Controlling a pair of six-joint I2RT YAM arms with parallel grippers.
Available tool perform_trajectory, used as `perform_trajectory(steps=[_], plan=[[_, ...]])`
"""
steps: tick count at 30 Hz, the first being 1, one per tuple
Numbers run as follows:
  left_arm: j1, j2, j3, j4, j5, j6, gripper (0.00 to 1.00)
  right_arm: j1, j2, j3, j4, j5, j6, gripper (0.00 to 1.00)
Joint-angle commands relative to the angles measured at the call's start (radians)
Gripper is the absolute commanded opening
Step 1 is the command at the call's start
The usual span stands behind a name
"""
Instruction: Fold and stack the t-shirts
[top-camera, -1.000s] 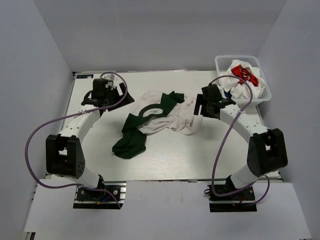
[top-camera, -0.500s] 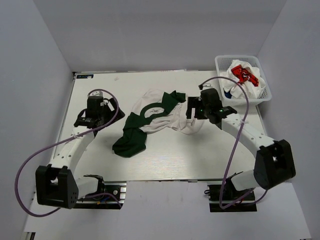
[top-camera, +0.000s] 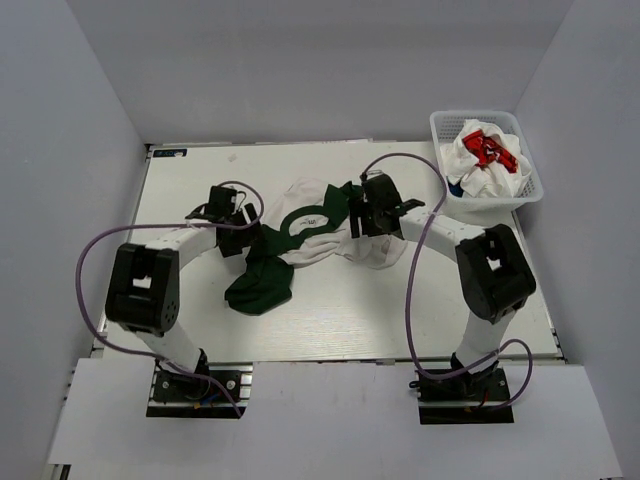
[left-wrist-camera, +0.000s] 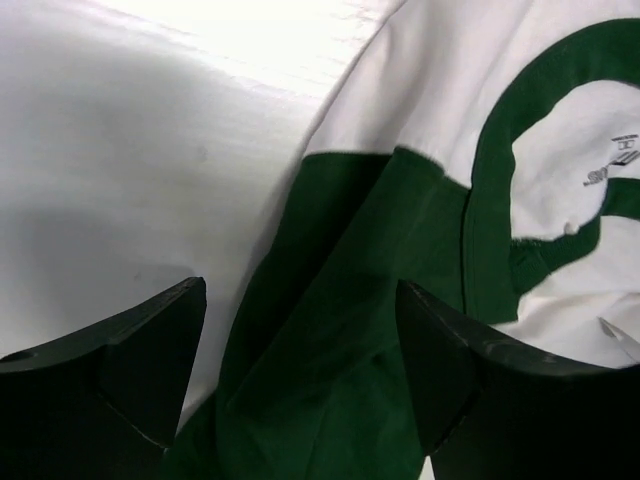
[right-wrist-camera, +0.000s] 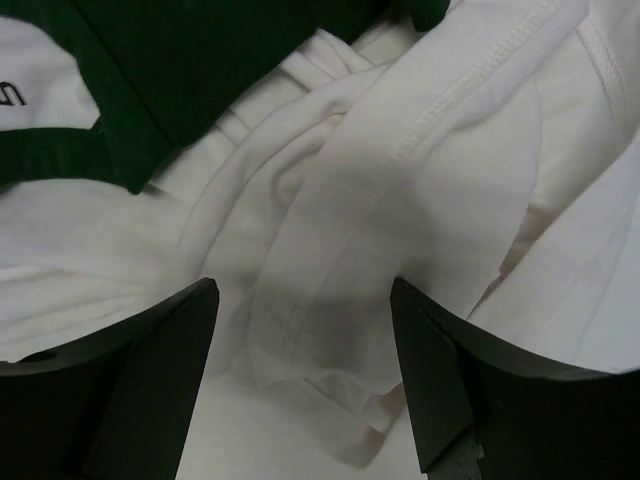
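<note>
A white t-shirt with dark green parts (top-camera: 305, 228) lies crumpled in the middle of the table. My left gripper (top-camera: 238, 232) is open at its left edge, its fingers (left-wrist-camera: 130, 360) astride the dark green sleeve (left-wrist-camera: 350, 330). My right gripper (top-camera: 360, 222) is open at the shirt's right side, its fingers (right-wrist-camera: 450, 370) astride a white fold (right-wrist-camera: 340, 290). More t-shirts (top-camera: 485, 158), white and one with red print, lie in the basket.
A white mesh basket (top-camera: 524, 195) stands at the back right corner of the table. Purple cables loop from both arms. Grey walls close in the table (top-camera: 380, 310) on three sides.
Both grippers have come down to the shirt, the left at its left edge, the right moving inward from near the basket. The shirt has barely moved.
</note>
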Motion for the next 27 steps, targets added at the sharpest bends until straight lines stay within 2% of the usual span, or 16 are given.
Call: perform_trajectory(steps=[1, 3, 5, 6, 8, 9, 11, 12, 13, 14, 17, 18, 20, 21, 23, 27], plan=[[-0.025, 0.055, 0.061, 0.033, -0.018, 0.030, 0.85, 0.008, 0.042, 0.062, -0.021, 0.109, 0.019, 0.74], [-0.045, 0.111, 0.081, 0.033, -0.018, 0.021, 0.74, 0.005, 0.053, 0.056, -0.026, 0.148, 0.039, 0.74], [-0.054, 0.134, 0.093, 0.047, -0.018, 0.021, 0.61, 0.003, 0.064, 0.049, -0.015, 0.147, 0.043, 0.69], [-0.054, 0.134, 0.102, 0.056, -0.018, 0.021, 0.45, 0.002, 0.067, 0.044, -0.006, 0.141, 0.045, 0.65], [-0.063, 0.134, 0.102, 0.056, -0.063, 0.021, 0.15, 0.006, 0.082, 0.049, -0.003, 0.135, 0.036, 0.51], [-0.063, 0.122, 0.114, 0.056, -0.079, 0.021, 0.00, 0.003, 0.081, 0.050, 0.003, 0.138, 0.039, 0.29], [-0.063, 0.044, 0.125, 0.056, -0.120, 0.021, 0.00, 0.003, 0.055, 0.053, -0.009, 0.155, 0.039, 0.02], [-0.063, 0.005, 0.125, 0.068, -0.134, 0.021, 0.00, 0.005, 0.038, 0.053, -0.027, 0.179, 0.045, 0.00], [-0.063, -0.041, 0.116, 0.081, -0.143, 0.034, 0.00, 0.000, -0.008, 0.035, -0.030, 0.263, 0.048, 0.00], [-0.063, -0.137, 0.116, 0.090, -0.160, 0.047, 0.00, -0.003, -0.072, 0.027, -0.033, 0.287, 0.051, 0.00], [-0.063, -0.289, 0.105, 0.087, -0.218, 0.057, 0.00, -0.003, -0.236, -0.045, -0.001, 0.382, 0.037, 0.00], [-0.063, -0.337, 0.105, 0.073, -0.241, 0.057, 0.00, -0.009, -0.374, -0.072, 0.023, 0.415, 0.023, 0.00], [-0.063, -0.485, 0.115, 0.041, -0.307, 0.057, 0.00, -0.012, -0.462, -0.101, 0.051, 0.470, 0.014, 0.00], [-0.063, -0.531, 0.124, 0.030, -0.330, 0.057, 0.00, -0.012, -0.588, -0.108, 0.055, 0.519, 0.000, 0.00], [-0.063, -0.668, 0.137, 0.000, -0.408, 0.047, 0.00, -0.013, -0.696, -0.108, 0.060, 0.541, -0.015, 0.00], [-0.063, -0.821, 0.222, -0.078, -0.521, 0.018, 0.00, -0.018, -0.870, -0.074, 0.063, 0.655, -0.063, 0.00]])
